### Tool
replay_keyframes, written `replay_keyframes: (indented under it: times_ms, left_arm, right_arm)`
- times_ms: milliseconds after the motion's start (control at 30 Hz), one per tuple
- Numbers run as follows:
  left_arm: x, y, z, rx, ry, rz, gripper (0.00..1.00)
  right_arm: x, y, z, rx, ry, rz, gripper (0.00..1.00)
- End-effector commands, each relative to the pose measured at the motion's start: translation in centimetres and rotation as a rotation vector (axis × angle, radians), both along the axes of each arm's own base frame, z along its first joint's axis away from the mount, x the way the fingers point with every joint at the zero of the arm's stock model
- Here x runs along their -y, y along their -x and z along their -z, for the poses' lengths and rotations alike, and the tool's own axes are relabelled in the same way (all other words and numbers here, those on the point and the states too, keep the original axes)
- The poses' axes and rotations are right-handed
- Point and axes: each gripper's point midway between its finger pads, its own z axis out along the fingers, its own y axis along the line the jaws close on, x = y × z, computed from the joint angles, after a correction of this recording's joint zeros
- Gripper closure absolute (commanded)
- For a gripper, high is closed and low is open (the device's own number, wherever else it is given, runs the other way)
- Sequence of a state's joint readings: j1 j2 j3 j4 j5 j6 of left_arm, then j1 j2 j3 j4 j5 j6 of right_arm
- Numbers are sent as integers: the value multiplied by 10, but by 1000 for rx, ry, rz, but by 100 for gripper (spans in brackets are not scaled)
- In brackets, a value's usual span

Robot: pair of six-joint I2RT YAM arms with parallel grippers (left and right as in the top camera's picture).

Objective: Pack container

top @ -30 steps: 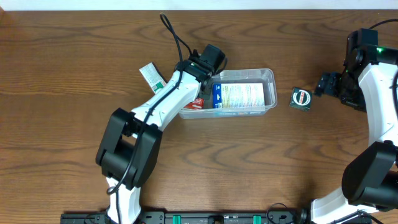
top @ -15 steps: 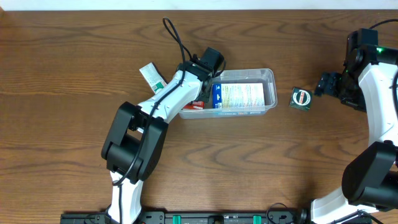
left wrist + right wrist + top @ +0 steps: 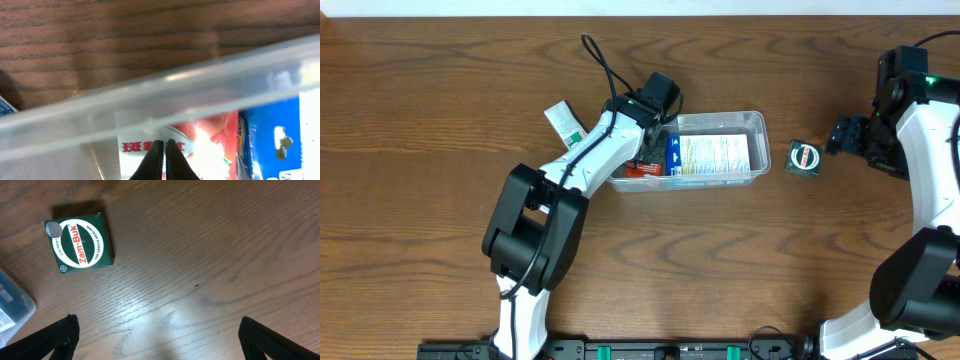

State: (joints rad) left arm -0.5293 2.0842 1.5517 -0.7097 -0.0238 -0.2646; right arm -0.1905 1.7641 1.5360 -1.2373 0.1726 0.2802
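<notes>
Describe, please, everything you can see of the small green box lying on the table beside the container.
The small green box is a square, dark green carton, seemingly cardboard. Its top bears a white ring, red "Zam-Buk" lettering and a silvery dot on the ring's edge. It lies flat on the wooden table, right of the clear container but apart from it. The open right gripper hangs nearby; nothing touches the box.

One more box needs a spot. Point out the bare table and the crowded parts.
Bare: the table on the robot's side of the container, and left of the tube. Crowded: inside the container, and the narrow gap to the green box.
</notes>
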Motion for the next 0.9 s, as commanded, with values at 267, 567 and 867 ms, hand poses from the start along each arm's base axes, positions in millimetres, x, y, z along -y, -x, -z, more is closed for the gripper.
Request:
replay_keyframes:
  times_ms: [267, 567, 867]
  left_arm:
    - [-28, -8, -44, 113, -128, -39, 94]
    - [-41, -9, -36, 114, -211, -54, 94]
    - [-42, -7, -31, 110, -214, -53, 94]
  right_arm:
    - [2, 1, -7, 20, 7, -1, 1]
    - [2, 1, -7, 20, 7, -1, 1]
    - [2, 1, -7, 20, 7, -1, 1]
